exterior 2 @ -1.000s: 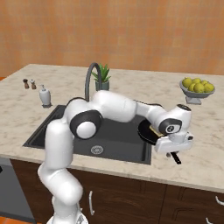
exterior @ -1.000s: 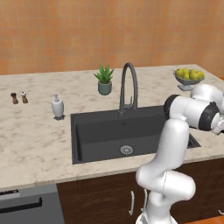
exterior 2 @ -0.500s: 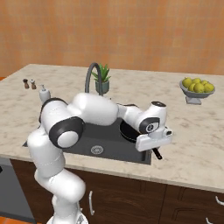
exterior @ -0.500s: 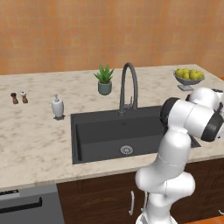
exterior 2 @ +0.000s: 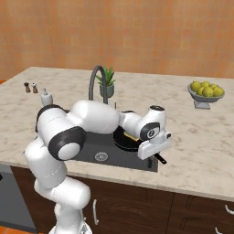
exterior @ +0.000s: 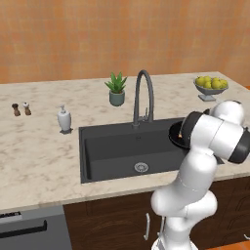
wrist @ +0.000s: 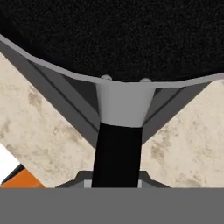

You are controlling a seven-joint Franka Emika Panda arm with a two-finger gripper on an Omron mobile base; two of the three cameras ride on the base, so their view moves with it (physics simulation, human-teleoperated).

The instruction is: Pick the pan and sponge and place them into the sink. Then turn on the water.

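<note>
Gripping the round, shallow black pan [exterior 2: 125, 137] by its short dark handle, the tool [exterior 2: 155, 148] holds it over the dark grey rectangular sink [exterior: 105, 146].

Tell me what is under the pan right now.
The pan, held by its handle in the gripper, hangs over the sink's right edge. The basin floor directly beneath it is hidden.

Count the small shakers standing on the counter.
2. The two shakers stand side by side at the counter's far left, beyond the soap dispenser. None seems hidden.
</note>
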